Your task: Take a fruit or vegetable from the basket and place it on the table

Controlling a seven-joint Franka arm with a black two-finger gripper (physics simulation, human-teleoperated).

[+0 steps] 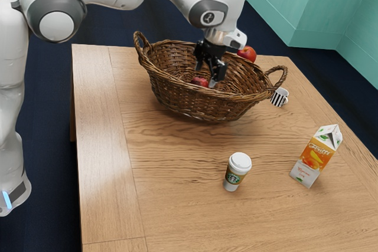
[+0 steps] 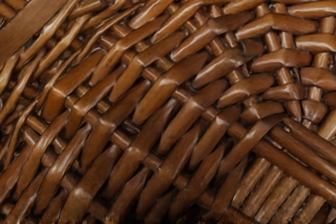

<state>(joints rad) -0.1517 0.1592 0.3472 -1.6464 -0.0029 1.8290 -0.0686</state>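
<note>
Gripper [image 1: 206, 77] hung inside the basket [image 1: 189, 102], w/ the red fruit [image 1: 199, 81] low in there, just below the fingertips and a bit off to the ext. view's left; gap looked small but exact depth n/a. So next move prob. called for a slight sideways shift, then down, to get the fruit btwn the fingers. Fingers stood spread, nothing pinched. Only one arm, so no L/R choice. Fruit looked dark red, roundish, prob. an apple; part of it was hidden behind the near rim, so no clear long axis, and hand yaw likely mattered less than clearing the wicker. Wrist view had woven wall close to the hand, so a finger could've snagged on the weave, and a smooth round skin might've rolled off if caught off-center. Another red fruit, the red-orange apple [image 1: 246, 54], sat at the basket's far side, beyond the rim, so n/a as the pick. Step = approach/pre-grasp, early on; table [image 1: 177, 163] had bare wood btwn basket and lidded cup [image 1: 237, 171], OK for set-down, w/ juice carton [image 1: 317, 156] well apart from the basket.
</note>
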